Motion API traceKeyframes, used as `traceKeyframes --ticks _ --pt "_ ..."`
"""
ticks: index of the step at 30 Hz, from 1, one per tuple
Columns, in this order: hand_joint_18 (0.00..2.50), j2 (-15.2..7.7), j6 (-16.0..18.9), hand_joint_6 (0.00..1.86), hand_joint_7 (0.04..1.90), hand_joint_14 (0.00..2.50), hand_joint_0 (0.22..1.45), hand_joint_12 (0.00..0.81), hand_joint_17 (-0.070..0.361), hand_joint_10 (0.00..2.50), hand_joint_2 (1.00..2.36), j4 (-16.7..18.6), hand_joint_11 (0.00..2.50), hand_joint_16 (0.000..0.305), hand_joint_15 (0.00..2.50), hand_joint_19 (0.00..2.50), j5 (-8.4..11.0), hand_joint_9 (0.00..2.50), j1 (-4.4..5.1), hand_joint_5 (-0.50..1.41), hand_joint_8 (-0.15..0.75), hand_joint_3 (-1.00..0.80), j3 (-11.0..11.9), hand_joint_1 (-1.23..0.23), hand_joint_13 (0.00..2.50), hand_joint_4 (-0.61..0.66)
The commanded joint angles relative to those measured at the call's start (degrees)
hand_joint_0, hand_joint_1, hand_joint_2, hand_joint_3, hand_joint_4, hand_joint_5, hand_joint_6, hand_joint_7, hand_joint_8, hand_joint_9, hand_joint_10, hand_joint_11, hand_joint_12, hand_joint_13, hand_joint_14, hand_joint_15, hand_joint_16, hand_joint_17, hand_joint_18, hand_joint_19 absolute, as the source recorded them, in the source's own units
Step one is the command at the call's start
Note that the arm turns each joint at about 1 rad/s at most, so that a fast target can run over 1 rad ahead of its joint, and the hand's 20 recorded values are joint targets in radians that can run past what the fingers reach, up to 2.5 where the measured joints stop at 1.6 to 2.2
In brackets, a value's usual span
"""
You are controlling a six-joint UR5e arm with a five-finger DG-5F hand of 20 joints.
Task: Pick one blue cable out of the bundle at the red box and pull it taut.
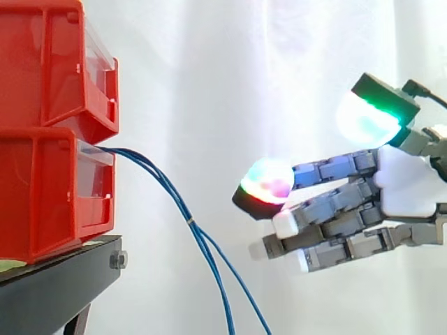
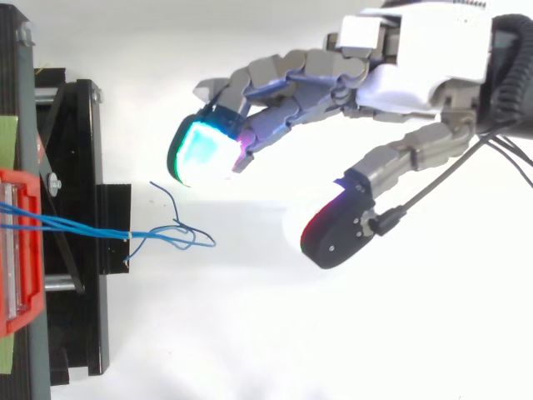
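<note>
Side view: thin blue cables (image 1: pixel 191 222) droop from the glossy red box (image 1: pixel 49 195), robot hand (image 1: pixel 405 183) spread wide, empty.

Slack-fingered robot hand (image 2: pixel 433 58) hovers apart from blue cables (image 2: pixel 77 228) at red box (image 2: pixel 32 267)
</note>
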Motion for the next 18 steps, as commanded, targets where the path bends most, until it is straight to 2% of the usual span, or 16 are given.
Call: traceKeyframes --ticks 1,3,4,5,6,8,18 --pt "0.22 -2.8 1.0 0.50 0.83 0.00 0.54 0.406 0.145 0.00 1.00 1.3 0.09 0.064 0.00 0.14 -0.16 0.30 0.03 -0.18 0.332 -0.50 1.4 -0.86 0.16 0.32" --pt "0.21 -4.5 1.8 0.50 0.79 0.00 0.54 0.412 0.146 0.00 1.00 1.5 0.00 0.065 0.00 0.14 -0.25 0.21 0.03 -0.18 0.320 -0.50 3.1 -0.86 0.13 0.31" --pt "0.16 -4.5 1.8 0.50 0.79 0.00 0.53 0.410 0.145 0.00 1.00 1.5 0.00 0.064 0.00 0.17 -0.25 0.18 0.03 -0.19 0.315 -0.50 3.1 -0.84 0.10 0.30" --pt "0.07 -5.8 2.3 0.50 0.80 0.00 0.53 0.400 0.142 0.00 1.00 1.0 0.01 0.063 0.03 0.23 -0.87 0.11 0.12 -0.20 0.300 -0.50 5.0 -0.80 0.03 0.28" --pt "0.05 -6.7 2.4 0.50 0.79 0.00 0.53 0.400 0.143 0.00 1.00 1.0 0.00 0.063 0.02 0.22 -1.22 0.06 0.12 -0.20 0.291 -0.50 5.7 -0.80 0.02 0.27" --pt "0.04 -7.3 2.3 0.50 0.78 0.00 0.52 0.401 0.144 0.00 1.00 0.9 0.00 0.064 0.02 0.21 -1.48 0.03 0.29 -0.20 0.287 -0.50 6.9 -0.80 0.00 0.27" --pt "0.00 -7.7 2.0 0.50 0.85 0.00 0.53 0.400 0.143 0.00 1.00 2.3 0.00 0.064 0.01 0.19 -1.31 0.00 1.17 -0.19 0.269 -0.50 7.5 -0.84 0.00 0.30"
